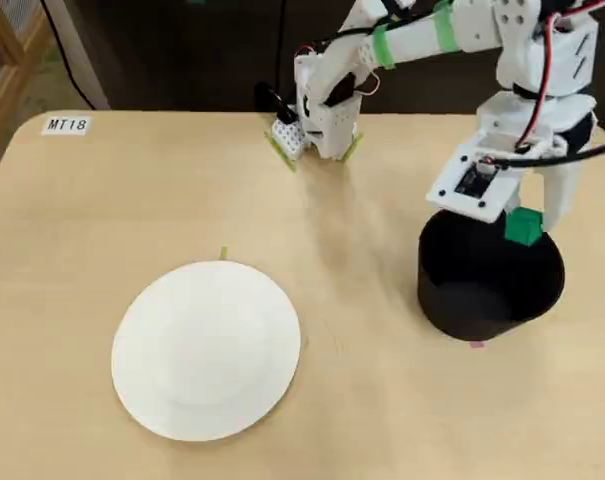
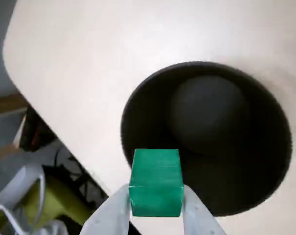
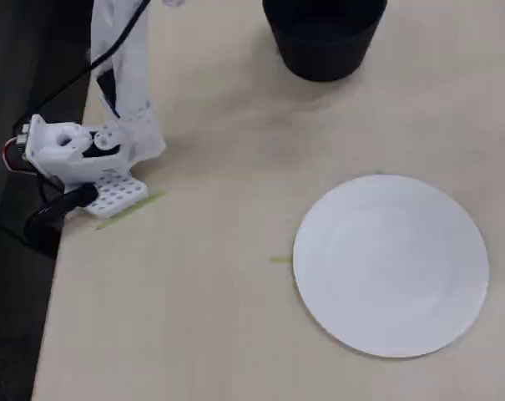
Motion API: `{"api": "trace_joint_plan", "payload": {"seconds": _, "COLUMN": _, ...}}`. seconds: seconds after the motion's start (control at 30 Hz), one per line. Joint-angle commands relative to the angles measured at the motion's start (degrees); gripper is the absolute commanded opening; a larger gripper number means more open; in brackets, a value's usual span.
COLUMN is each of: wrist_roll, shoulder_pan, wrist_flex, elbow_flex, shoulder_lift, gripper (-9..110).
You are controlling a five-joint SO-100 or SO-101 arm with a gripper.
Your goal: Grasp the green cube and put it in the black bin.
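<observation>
The green cube (image 2: 156, 182) is held between my two white fingers (image 2: 117, 211) in the wrist view. My gripper (image 2: 156, 208) is shut on it, above the near rim of the round black bin (image 2: 221, 142). In a fixed view the cube (image 1: 523, 225) hangs over the far right rim of the bin (image 1: 489, 275), with the gripper (image 1: 525, 222) pointing down from the white arm. In another fixed view only the bin's lower part (image 3: 323, 33) shows at the top edge; the gripper and cube are out of view there.
A white round plate (image 1: 206, 348) lies on the pale wooden table, left of the bin; it also shows in another fixed view (image 3: 391, 263). The arm's base (image 1: 317, 120) is clamped at the table's far edge. A label "MT18" (image 1: 65, 125) sits at the far left corner.
</observation>
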Motion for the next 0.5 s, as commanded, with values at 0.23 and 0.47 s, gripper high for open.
{"api": "trace_joint_plan", "payload": {"seconds": 0.23, "wrist_roll": -1.32, "shoulder_pan": -0.35, "wrist_flex": 0.09, "elbow_flex": 20.30, "shoulder_lift": 8.26, "gripper": 0}}
{"api": "trace_joint_plan", "payload": {"seconds": 0.47, "wrist_roll": -1.14, "shoulder_pan": -1.67, "wrist_flex": -0.70, "elbow_flex": 21.09, "shoulder_lift": 7.91, "gripper": 6}}
